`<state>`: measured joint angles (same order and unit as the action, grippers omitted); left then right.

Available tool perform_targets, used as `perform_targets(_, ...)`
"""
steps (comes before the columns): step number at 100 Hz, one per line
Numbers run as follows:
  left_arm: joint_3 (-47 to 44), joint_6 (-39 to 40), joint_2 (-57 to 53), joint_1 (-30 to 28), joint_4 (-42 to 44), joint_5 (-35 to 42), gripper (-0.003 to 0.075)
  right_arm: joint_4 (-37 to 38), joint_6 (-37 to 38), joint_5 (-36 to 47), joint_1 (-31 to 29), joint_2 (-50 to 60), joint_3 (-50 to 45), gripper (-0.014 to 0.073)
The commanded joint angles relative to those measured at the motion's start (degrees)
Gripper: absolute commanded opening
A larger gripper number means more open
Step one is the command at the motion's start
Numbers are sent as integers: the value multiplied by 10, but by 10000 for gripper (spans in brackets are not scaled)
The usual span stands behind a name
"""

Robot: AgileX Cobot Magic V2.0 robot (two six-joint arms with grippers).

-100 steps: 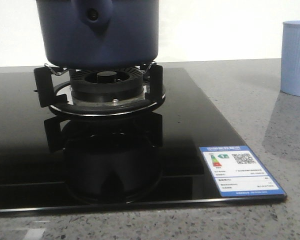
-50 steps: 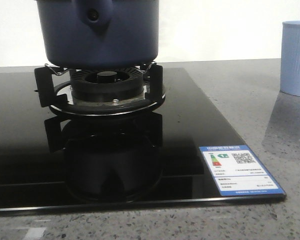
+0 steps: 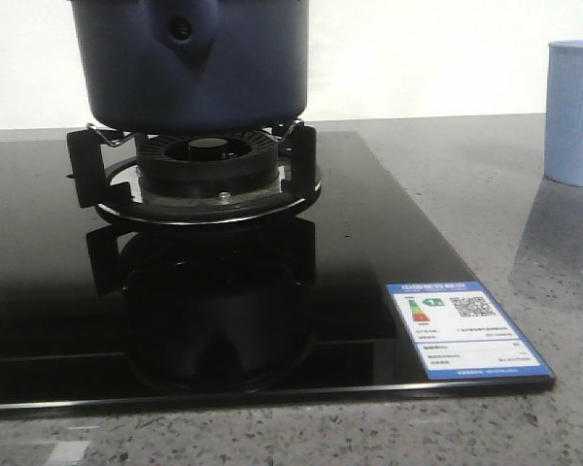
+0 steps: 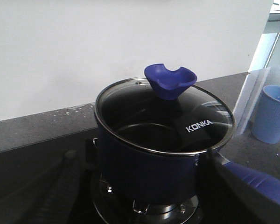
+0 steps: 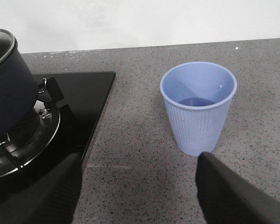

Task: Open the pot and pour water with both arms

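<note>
The dark navy pot (image 3: pixel 194 68) stands on the gas burner (image 3: pixel 206 170); its pointed handle bracket with a rivet (image 3: pixel 181 29) faces the front camera. In the left wrist view the pot (image 4: pixel 149 168) carries a glass lid (image 4: pixel 177 123) with a blue knob (image 4: pixel 170 80), and its blue handle (image 4: pixel 263 184) sticks out to one side. My left gripper (image 4: pixel 142 156) is open, with its fingers on either side of the pot, a little short of it. My right gripper (image 5: pixel 140 156) is open and empty over the counter, between the hob and the pale blue ribbed cup (image 5: pixel 198 107).
The black glass hob (image 3: pixel 369 243) carries a blue energy label (image 3: pixel 466 328) at its front right corner. The pale blue cup (image 3: pixel 575 112) stands on the grey speckled counter (image 3: pixel 505 214) to the right of the hob. A white wall is behind.
</note>
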<state>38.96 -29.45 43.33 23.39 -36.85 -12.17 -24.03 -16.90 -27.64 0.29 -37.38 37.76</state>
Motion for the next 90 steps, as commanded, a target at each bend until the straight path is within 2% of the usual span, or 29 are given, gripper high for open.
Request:
perform_targets(1,29,-2,32,32,-13,71,533,-2,-7,35,2,-2,21,483)
perform_targets(21,72,-2,124,68,-13,101,533,-2,-7,36,2,-2,21,483)
perform_targets(49,152,-2,232,69,-13,106,538,-2,-7,36,2,-2,21,483)
perform_targets(90,225,-27,315,69,-11,99,538,-2,-7,37,2,-2,21,483)
